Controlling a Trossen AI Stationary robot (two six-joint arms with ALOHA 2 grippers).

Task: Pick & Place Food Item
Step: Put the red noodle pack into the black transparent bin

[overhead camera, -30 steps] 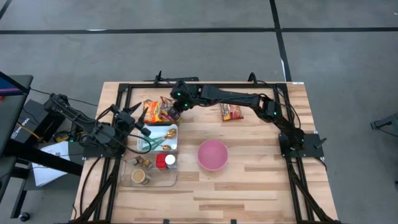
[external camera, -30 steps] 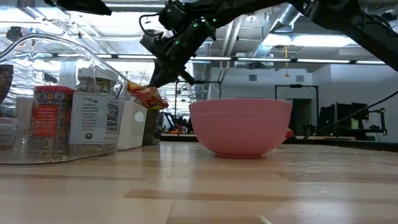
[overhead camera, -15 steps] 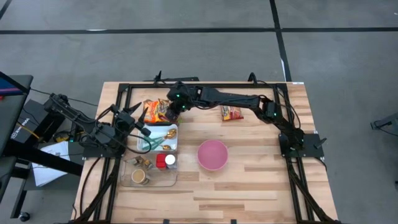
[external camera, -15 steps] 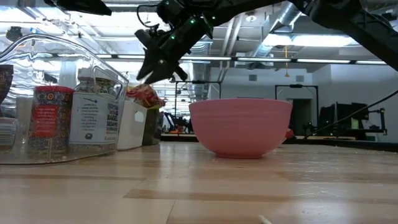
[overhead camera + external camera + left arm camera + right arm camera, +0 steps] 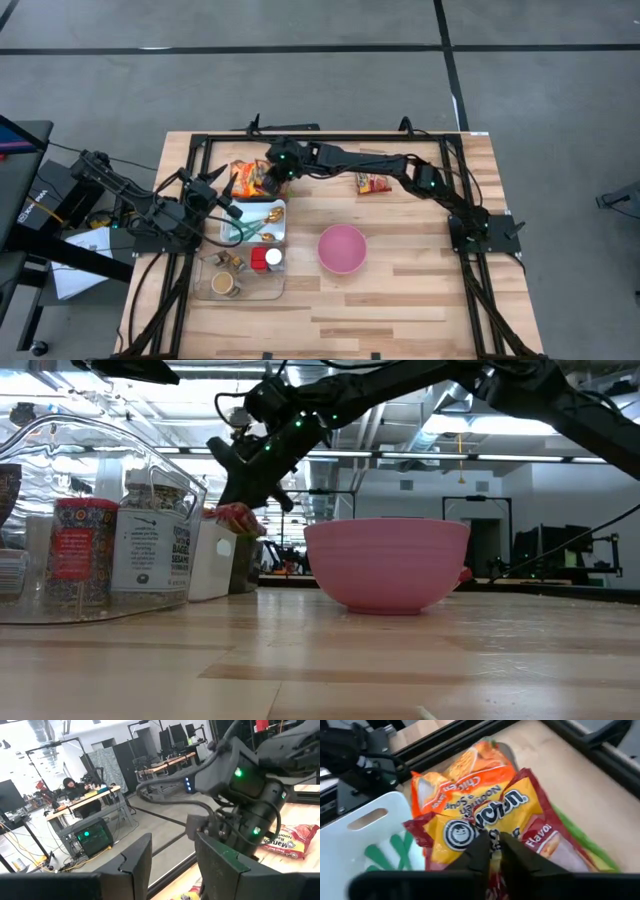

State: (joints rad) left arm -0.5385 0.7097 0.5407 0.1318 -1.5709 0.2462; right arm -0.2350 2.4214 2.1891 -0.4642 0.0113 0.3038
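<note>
my right gripper (image 5: 491, 851) nearly closed on the ramen packet (image 5: 490, 827) atop the pile beside the tray | not lifted | pink bowl (image 5: 342, 248) empty | left gripper (image 5: 222, 190) parted, idle

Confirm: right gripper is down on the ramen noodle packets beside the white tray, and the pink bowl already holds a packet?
Not quite. The pink bowl is empty in the high view. The rest holds: the right gripper is on the ramen noodle packets beside the white tray.

Pink bowl (image 5: 342, 248), yellow-and-red noodle packet (image 5: 495, 827) over an orange packet (image 5: 457, 780), white tray (image 5: 262, 212), pale wood table (image 5: 400, 290), red-lidded jar (image 5: 259, 259)
</note>
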